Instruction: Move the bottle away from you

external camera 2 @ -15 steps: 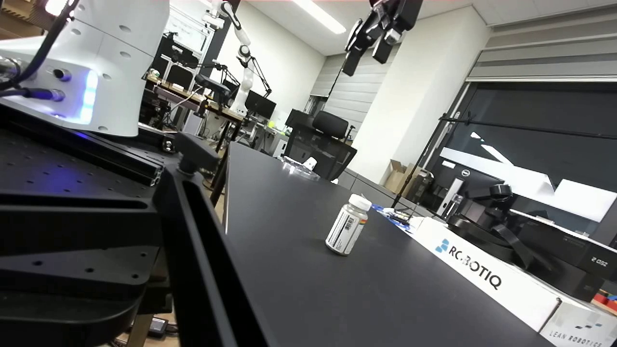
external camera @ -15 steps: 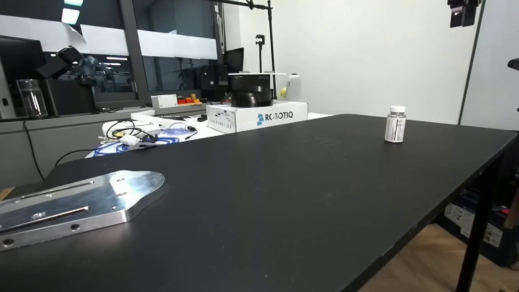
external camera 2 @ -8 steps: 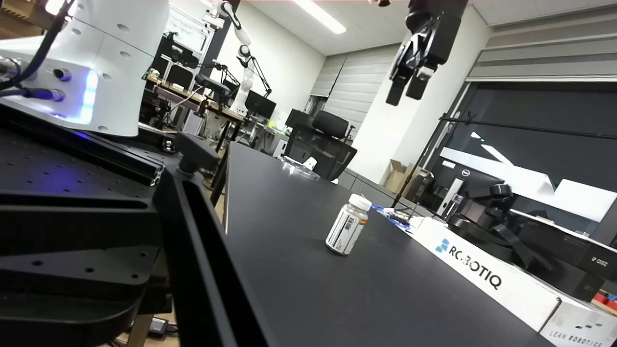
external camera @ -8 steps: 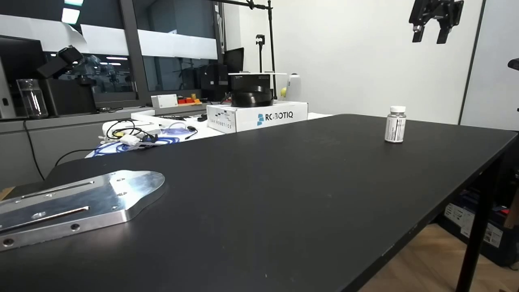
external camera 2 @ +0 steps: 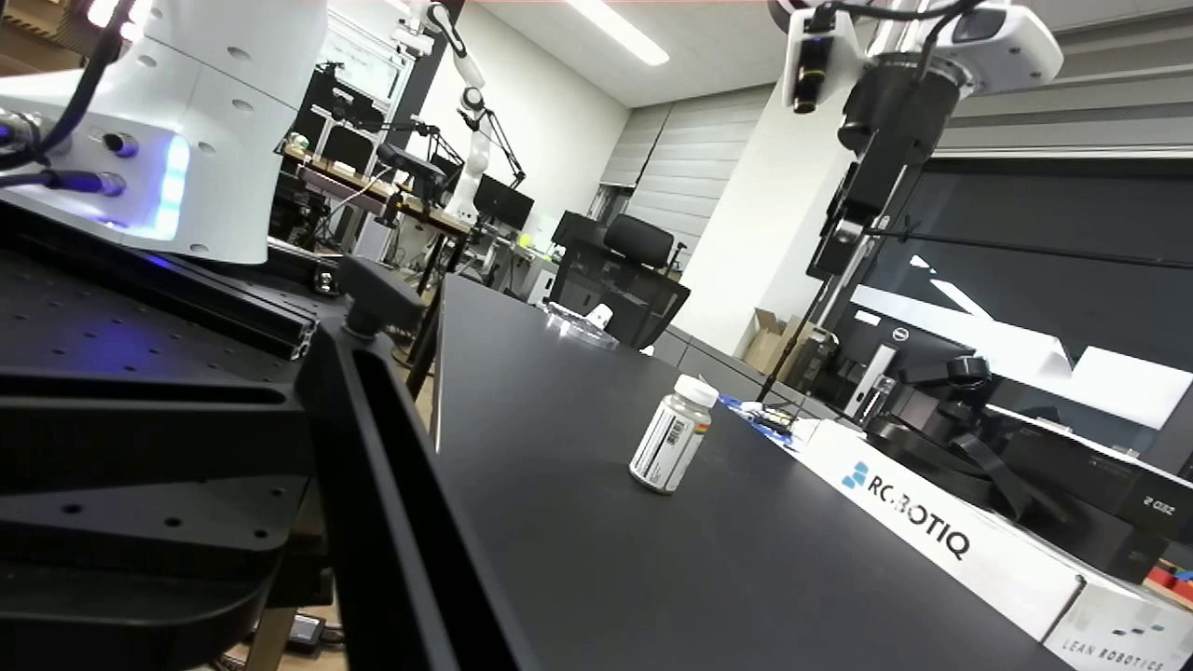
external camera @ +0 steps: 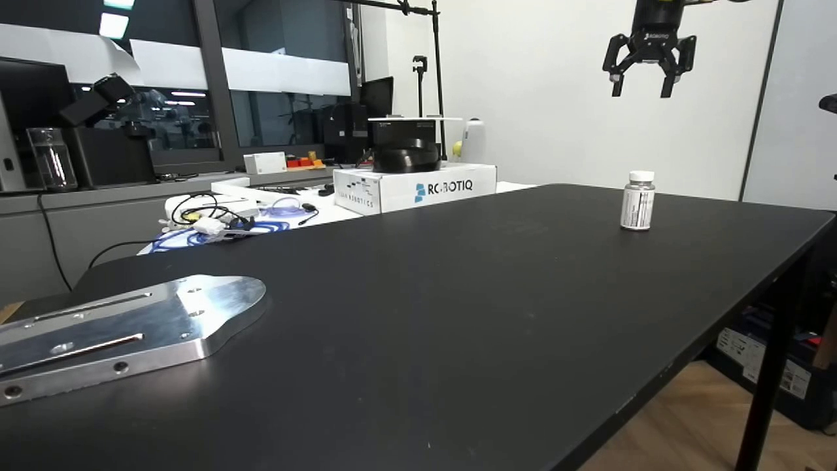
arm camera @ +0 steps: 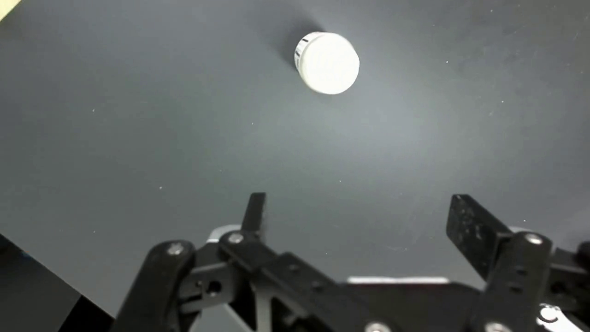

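The small white bottle with a white cap stands upright on the dark table; it shows in both exterior views [external camera: 637, 204] [external camera 2: 671, 440]. In the wrist view, the bottle [arm camera: 329, 63] is seen from above near the top, ahead of the fingers. My gripper [external camera: 641, 91] is open and empty, pointing down, well above the table and the bottle. In an exterior view, my gripper [external camera 2: 826, 265] hangs high, toward the window side. In the wrist view, the fingers of my gripper [arm camera: 358, 199] are wide apart with only tabletop between them.
A shiny metal plate [external camera: 196, 307] lies on the table's near left. A white box with blue lettering [external camera: 431, 188] stands beyond the table's edge and also runs along the edge [external camera 2: 932, 527]. The table's edge [arm camera: 55, 275] shows at lower left. A white robot base [external camera 2: 214, 140] stands beside the table.
The gripper has come further into view and moved lower, leftward in one exterior view and rightward in the other. It has also turned, showing both fingers spread. The bottle has not moved.
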You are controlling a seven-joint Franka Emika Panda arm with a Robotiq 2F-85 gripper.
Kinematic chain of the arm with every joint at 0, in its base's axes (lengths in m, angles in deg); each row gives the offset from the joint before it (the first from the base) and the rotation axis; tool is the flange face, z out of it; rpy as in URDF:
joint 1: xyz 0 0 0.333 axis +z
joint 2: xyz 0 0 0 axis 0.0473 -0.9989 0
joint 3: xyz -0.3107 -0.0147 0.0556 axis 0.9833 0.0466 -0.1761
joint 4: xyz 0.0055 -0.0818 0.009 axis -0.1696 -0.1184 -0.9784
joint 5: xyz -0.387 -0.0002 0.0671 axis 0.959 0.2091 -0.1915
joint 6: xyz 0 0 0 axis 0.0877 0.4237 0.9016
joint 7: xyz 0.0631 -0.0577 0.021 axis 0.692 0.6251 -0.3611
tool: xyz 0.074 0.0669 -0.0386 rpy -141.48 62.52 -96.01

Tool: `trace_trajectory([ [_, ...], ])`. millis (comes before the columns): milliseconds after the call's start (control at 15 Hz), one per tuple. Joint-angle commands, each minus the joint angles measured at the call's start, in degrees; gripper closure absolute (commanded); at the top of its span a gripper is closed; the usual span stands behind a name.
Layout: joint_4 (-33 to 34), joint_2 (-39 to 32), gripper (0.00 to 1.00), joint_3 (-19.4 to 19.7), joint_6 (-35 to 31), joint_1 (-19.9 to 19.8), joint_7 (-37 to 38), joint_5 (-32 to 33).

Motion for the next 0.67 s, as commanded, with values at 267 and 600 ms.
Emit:
trace_trajectory([
  [267,4.0,-11.4,0.00,-1.7,-2.7,3.5,14.0,-1.5],
  [600,3.9,-15.0,0.00,-1.9,-2.1,3.9,12.5,-6.1],
])
